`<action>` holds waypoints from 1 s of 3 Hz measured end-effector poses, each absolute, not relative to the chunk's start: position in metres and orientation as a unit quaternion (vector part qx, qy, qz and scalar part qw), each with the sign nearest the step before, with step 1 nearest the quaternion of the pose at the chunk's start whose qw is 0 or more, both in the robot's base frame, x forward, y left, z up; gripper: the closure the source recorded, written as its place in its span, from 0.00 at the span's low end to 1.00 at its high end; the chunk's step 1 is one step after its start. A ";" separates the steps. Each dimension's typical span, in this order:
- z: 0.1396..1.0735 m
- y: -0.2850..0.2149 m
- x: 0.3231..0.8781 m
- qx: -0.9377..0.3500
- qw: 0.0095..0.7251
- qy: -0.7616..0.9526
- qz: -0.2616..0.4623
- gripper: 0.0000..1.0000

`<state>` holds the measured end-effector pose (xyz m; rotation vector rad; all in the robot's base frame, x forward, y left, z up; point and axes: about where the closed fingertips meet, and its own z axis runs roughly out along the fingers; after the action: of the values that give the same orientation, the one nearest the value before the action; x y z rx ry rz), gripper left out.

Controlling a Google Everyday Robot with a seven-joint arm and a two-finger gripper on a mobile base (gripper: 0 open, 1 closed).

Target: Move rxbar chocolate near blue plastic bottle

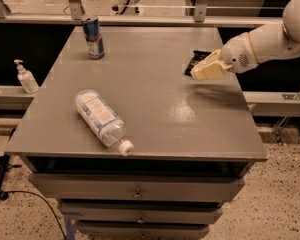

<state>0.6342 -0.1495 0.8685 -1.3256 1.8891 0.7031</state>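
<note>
Camera view: gripper (pixel 204 70) over the table (pixel 155 104) right-rear area, opening beside the rxbar chocolate (pixel 196 59). Blue plastic bottle (pixel 101 116) lies on its side, front-left, well apart, capped; contents cannot be told. Drink can (pixel 93 36) upright, rear-left

text: none legible | end effector (pixel 206 71): at rxbar chocolate (pixel 196 60), over table (pixel 155 114)
</note>
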 end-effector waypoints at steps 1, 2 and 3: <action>0.867 -0.147 0.625 -0.524 0.359 0.728 0.259 0.58; 0.870 -0.154 0.634 -0.520 0.387 0.724 0.235 0.36; 0.872 -0.160 0.653 -0.510 0.417 0.721 0.214 0.13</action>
<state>0.6525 -0.1603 0.8718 -1.2804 1.8110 0.5381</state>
